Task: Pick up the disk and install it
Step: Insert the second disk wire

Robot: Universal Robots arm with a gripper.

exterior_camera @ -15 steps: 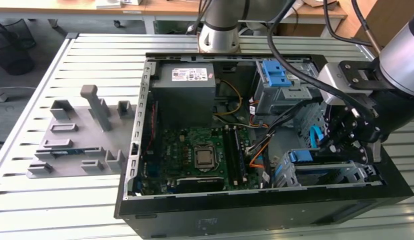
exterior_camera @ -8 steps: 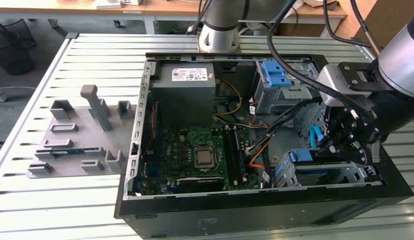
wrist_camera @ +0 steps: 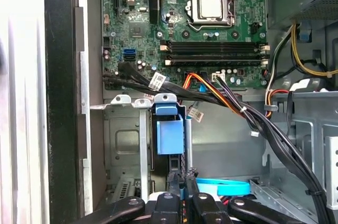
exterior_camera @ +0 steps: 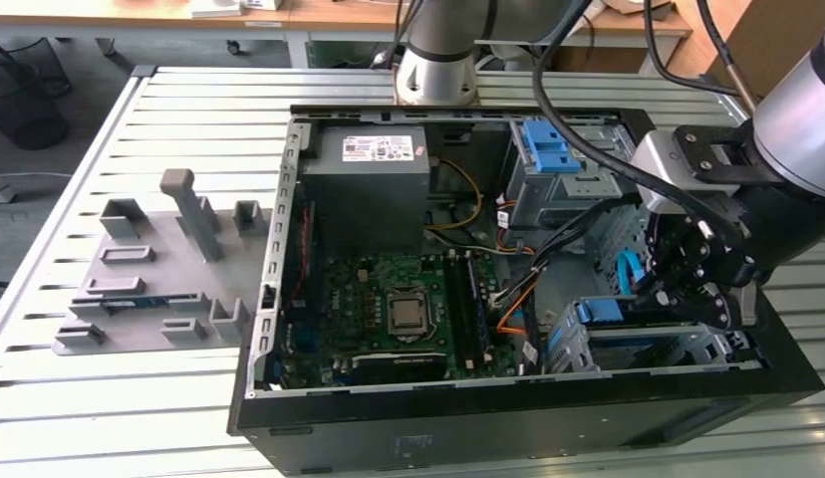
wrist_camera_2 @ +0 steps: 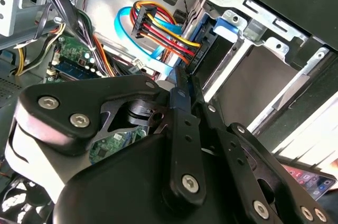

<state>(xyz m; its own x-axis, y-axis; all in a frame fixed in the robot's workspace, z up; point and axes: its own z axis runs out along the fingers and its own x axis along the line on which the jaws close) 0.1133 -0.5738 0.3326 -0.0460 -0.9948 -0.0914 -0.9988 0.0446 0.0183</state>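
Nearest in the exterior view, the black front wall of an open computer case is seen lying on a slatted metal table. Just behind that wall, in the case's corner at the exterior view's right, a metal drive cage is set, and the disk is seen standing in it, its blue carrier uppermost. In the first wrist view the disk is shown seated in a slot of the cage, with blue tabs at its end. The gripper is held just above the cage and close to the disk; in both wrist views its black fingers are seen nearly together at the tips, with something thin clamped between them. In the second wrist view a bundle of coloured wires is plugged in beside the disk's blue tab, and a flat blue cable is looped nearby. Farther in, the green motherboard is laid across the middle of the case floor, its processor socket uncovered. Beyond it, a grey power supply is mounted along the far wall, and a second cage with a blue latch is fixed in the far corner at the exterior view's right. On the table beside the case, at the exterior view's left, a grey fixture is placed.
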